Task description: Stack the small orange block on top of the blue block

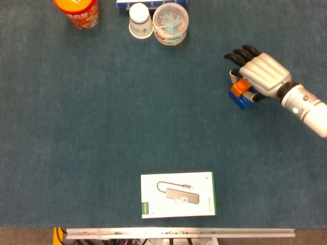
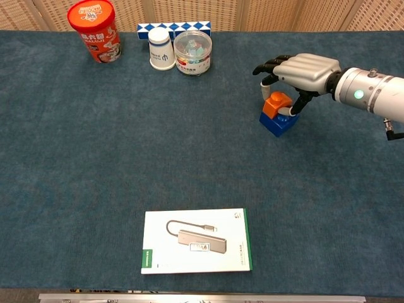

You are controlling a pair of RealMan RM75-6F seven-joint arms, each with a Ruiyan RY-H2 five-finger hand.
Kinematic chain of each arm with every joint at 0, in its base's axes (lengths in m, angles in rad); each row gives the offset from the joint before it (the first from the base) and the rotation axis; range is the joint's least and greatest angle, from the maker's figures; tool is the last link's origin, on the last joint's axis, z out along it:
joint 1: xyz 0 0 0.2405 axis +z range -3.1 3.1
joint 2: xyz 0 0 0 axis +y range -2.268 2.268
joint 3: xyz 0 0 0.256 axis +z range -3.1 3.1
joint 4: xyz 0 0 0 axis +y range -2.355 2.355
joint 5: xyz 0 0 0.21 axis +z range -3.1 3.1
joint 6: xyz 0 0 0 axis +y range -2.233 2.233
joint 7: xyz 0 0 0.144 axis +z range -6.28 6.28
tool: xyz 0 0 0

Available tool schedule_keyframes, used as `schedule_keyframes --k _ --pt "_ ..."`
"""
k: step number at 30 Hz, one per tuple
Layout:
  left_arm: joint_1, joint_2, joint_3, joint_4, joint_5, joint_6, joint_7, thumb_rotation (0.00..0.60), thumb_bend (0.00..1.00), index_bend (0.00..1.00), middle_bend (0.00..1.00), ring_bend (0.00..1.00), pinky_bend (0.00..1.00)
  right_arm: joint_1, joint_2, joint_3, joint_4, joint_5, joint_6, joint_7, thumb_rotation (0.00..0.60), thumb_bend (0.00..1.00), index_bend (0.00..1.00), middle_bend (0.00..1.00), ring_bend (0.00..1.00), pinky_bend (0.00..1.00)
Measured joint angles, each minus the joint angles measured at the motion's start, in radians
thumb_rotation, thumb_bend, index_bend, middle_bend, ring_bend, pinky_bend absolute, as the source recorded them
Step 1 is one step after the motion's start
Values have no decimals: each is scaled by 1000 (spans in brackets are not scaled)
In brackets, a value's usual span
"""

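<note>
From the head camera, the robot's right hand (image 1: 262, 75) reached in from the right edge of the blue-carpeted table (image 1: 102, 117), palm down over the small orange block (image 1: 237, 89). The orange block sat on top of the blue block (image 1: 241, 100), and both were partly hidden under the hand, whose dark fingertips (image 1: 236, 57) fanned out toward the far side of the table. A thumb tip (image 1: 233, 75) lay against the block's near side, but this angle did not show whether the hand actually gripped it. Along the far edge stood a red canister (image 1: 77, 11), a white lidded bottle (image 1: 140, 21) and a clear round tub of coloured bits (image 1: 170, 23), the bottle and tub just beside each other. A white product box (image 1: 178, 194) printed with a cable adapter lay flat near the front edge, well apart from the blocks.

From the chest camera, the right hand (image 2: 304, 69) hovered low over the stack, with the orange block (image 2: 276, 105) resting squarely on the blue block (image 2: 278, 122). The thumb and one finger came down on either side of the orange block, close to or touching it; the others stayed spread above. A blue-and-white patterned strip (image 2: 173, 28) ran behind the bottle (image 2: 161, 50) and tub (image 2: 192, 52), with the red canister (image 2: 94, 29) to their left and the white box (image 2: 196, 240) in the foreground.
</note>
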Motion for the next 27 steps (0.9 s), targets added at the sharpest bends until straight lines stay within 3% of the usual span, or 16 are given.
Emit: schedule_keyframes --k 11,19,27 --pt "1 1 1 -4 2 3 2 600 119 480 463 336 512 0 -3 -8 2 6 -12 -9 600 322 536 105 0 56" --pt "3 3 3 -12 10 11 7 600 118 480 463 336 512 -8 28 -1 -55 11 15 -26 600 316 286 105 0 56" --pt "5 8 6 -24 19 17 10 600 119 480 463 336 512 -32 85 10 -146 18 70 -61 600 305 167 105 0 56"
